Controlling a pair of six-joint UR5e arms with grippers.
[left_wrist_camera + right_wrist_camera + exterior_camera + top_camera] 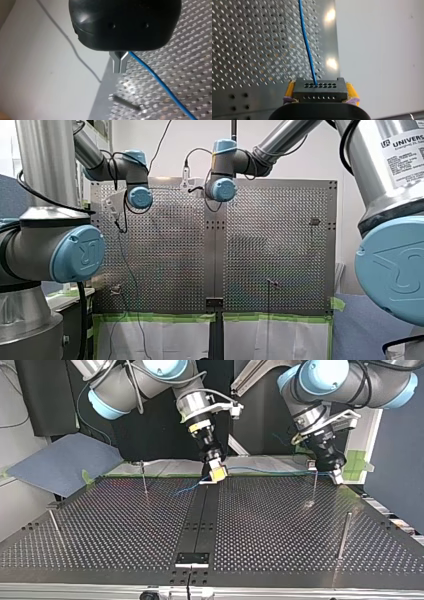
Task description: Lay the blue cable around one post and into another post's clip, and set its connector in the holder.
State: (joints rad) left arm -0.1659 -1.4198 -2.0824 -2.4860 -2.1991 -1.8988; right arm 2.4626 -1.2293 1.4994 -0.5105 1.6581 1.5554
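In the top view my right gripper (pixel 216 474), with yellow pads, hangs low over the table's far edge near the middle. It is shut on the black connector (pixel 320 92). The blue cable (pixel 270 470) runs from there along the far edge to my left gripper (pixel 336 478) at that view's right. In the left wrist view the metal fingers (pixel 117 65) are shut on the blue cable (pixel 160 82), which trails away over the perforated plate. In the right wrist view the cable (pixel 307 42) leaves the connector's face and stretches ahead.
Thin posts stand on the perforated table (pixel 120 525): one far left (pixel 144 480), one beside my left gripper (pixel 314 487), one near right (pixel 344 534), one near left (pixel 53 525). A black holder (pixel 192 558) sits at the near edge's middle.
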